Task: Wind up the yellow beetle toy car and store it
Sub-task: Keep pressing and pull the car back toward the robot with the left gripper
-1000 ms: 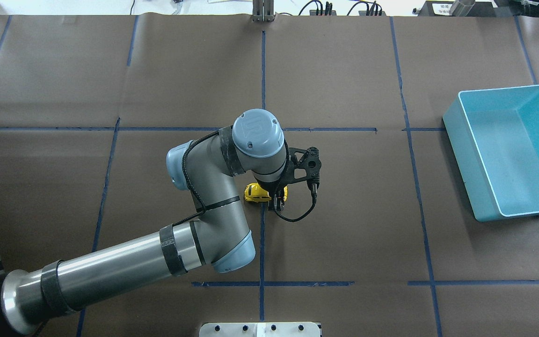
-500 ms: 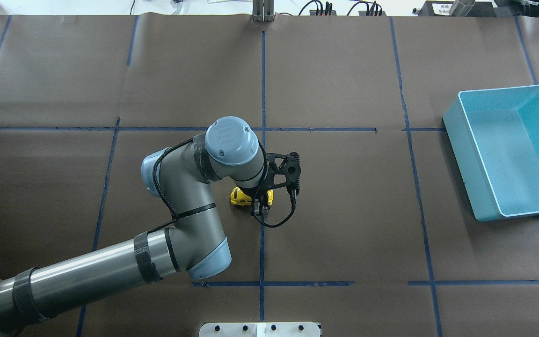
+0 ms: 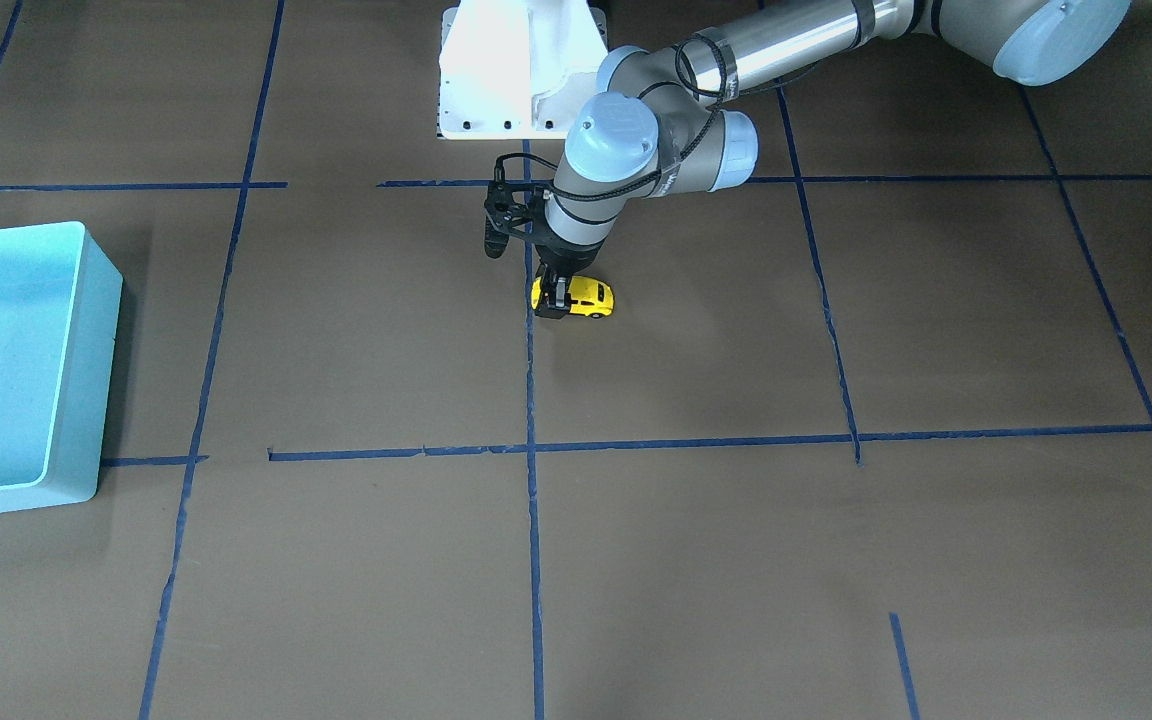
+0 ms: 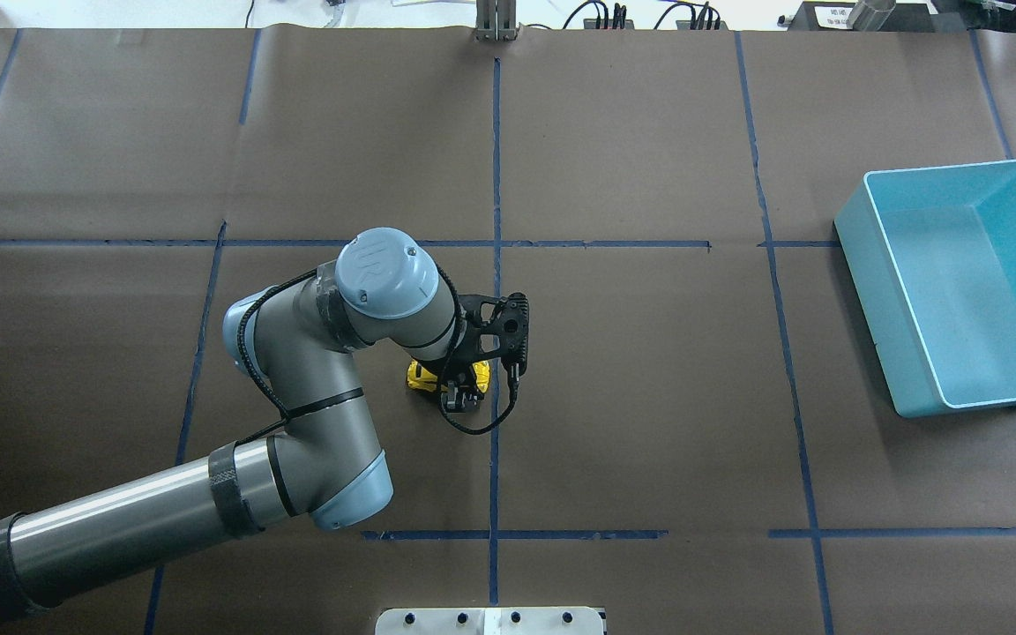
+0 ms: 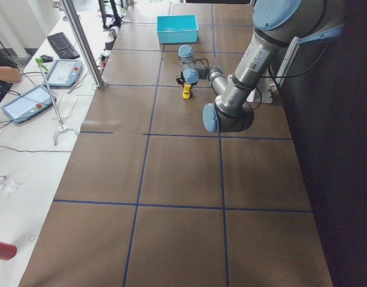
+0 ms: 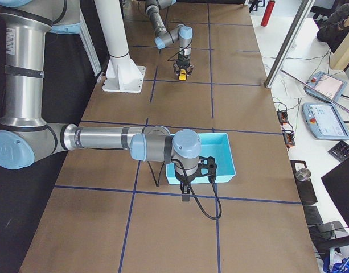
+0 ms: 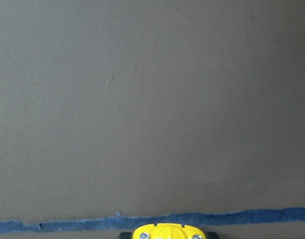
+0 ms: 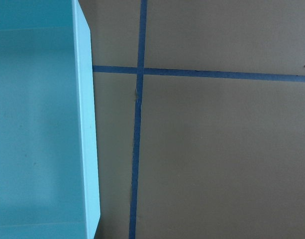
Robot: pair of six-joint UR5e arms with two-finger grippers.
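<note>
Finds the toy car (image 3: 591, 297) near the middle of the table (image 3: 716, 560), upright with wheels downward, just beside the long blue tape line (image 3: 533, 520). Notes the left gripper (image 3: 557, 300) pointing straight down and clenched across one end of the car, leaving the other end free. Cannot confirm from any view whether the wheels touch the brown paper. Sees, in the left wrist view, only a yellow edge of the car at the bottom, with tape just behind it. Locates the bin (image 4: 865, 265) well apart from the car, at the table's right end. Places the right gripper (image 6: 185, 200) just outside the bin's near wall, pointing down — cannot tell whether clenched or released
</note>
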